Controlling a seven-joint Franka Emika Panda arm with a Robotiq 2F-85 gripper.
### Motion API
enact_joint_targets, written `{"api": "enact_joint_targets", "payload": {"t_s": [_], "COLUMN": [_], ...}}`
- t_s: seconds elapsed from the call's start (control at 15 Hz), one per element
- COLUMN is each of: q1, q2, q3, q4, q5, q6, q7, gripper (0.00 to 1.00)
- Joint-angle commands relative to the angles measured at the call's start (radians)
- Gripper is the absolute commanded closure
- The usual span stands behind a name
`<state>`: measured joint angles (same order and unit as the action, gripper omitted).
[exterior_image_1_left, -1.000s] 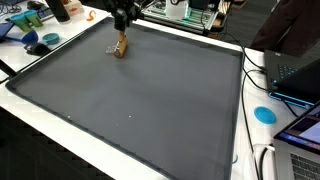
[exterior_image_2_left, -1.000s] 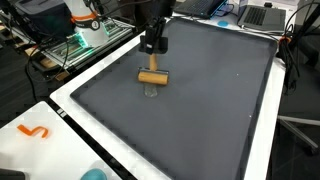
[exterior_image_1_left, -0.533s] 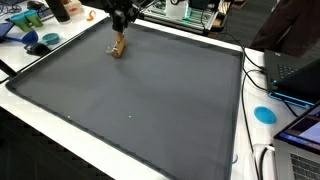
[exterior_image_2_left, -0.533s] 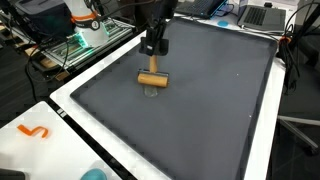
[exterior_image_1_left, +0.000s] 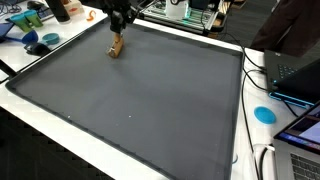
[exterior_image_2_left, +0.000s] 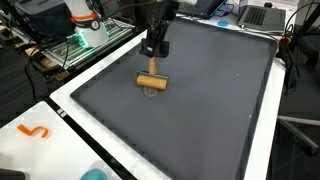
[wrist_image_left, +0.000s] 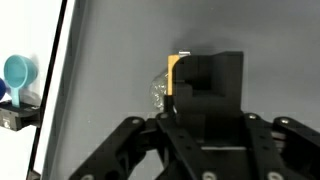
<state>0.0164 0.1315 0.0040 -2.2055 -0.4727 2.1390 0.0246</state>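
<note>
My gripper (exterior_image_2_left: 153, 66) hangs over the far part of a big dark grey mat (exterior_image_2_left: 210, 110). It is shut on the upright wooden handle of a hand roller, whose tan roller rests on the mat below the fingers, next to a separate clear glassy lump. The same hand roller shows in an exterior view (exterior_image_1_left: 116, 47) below the black gripper (exterior_image_1_left: 119, 28). In the wrist view the black fingers (wrist_image_left: 205, 88) cover most of the hand roller; only its tan edge and the clear lump beside it show at the left.
The mat lies on a white table (exterior_image_2_left: 50, 120). A blue cup (wrist_image_left: 17, 73) and blue items (exterior_image_1_left: 40, 42) stand off the mat near the gripper. A laptop (exterior_image_1_left: 295, 72), cables and a blue disc (exterior_image_1_left: 264, 114) lie along another side. An orange mark (exterior_image_2_left: 33, 131) is on the table.
The gripper and the hand roller have shifted a little across the mat, toward its edge. The grip looks the same.
</note>
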Motion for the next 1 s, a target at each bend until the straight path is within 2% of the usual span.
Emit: {"api": "enact_joint_targets", "payload": {"t_s": [0.0,0.6,0.93], "q1": [-0.009,-0.016,-0.030], "q2": [0.081,0.096,0.090], "q3": [-0.027,-0.044,-0.055], "q4": [0.001,0.009,0.016], "q5": [-0.047,-0.065,-0.034], "q6": [0.034,0.039,0.049], "q7": [0.051,0.088,0.059], "gripper": [0.76,0.76,0.76]}}
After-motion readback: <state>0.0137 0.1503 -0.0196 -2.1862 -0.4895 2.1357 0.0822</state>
